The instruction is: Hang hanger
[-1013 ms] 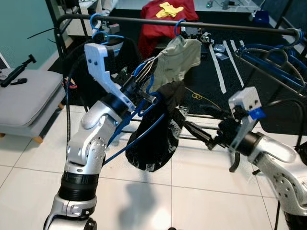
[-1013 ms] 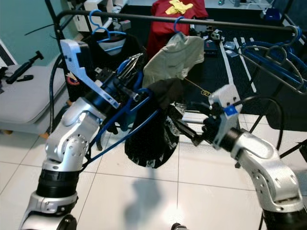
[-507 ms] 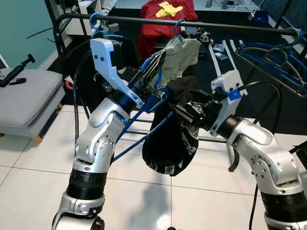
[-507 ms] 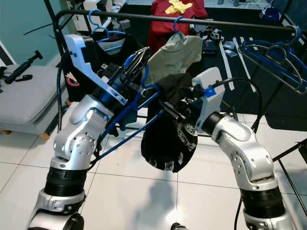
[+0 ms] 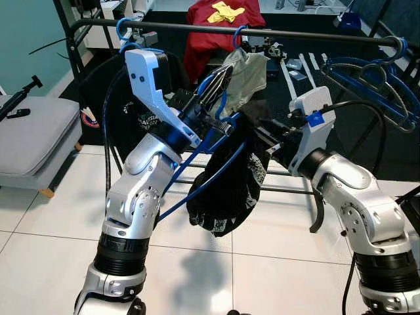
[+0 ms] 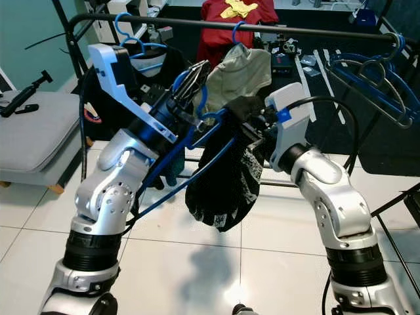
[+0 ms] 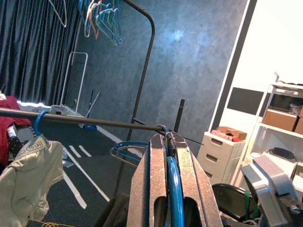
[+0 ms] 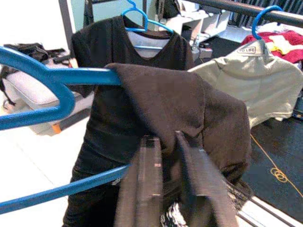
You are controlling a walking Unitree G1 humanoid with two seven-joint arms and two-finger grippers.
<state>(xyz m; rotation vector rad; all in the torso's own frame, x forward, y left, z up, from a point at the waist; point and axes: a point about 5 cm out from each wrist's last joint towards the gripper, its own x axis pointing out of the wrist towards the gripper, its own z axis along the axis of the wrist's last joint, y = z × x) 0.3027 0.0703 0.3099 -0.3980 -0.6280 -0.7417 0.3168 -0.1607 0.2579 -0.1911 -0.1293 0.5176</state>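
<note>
Below rail: L pincer clamps blue hanger; R pincer nips black garment.

Legible text on the grey-green shirt's label

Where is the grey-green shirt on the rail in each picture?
Left eye view: the grey-green shirt hangs from the rail, top middle, behind the left gripper.
Right eye view: top middle, again behind that gripper.
Left wrist view: low at the left edge.
Right wrist view: upper right, behind the black garment.
Shared landmark: its blue hanger hook over the rail.
</note>
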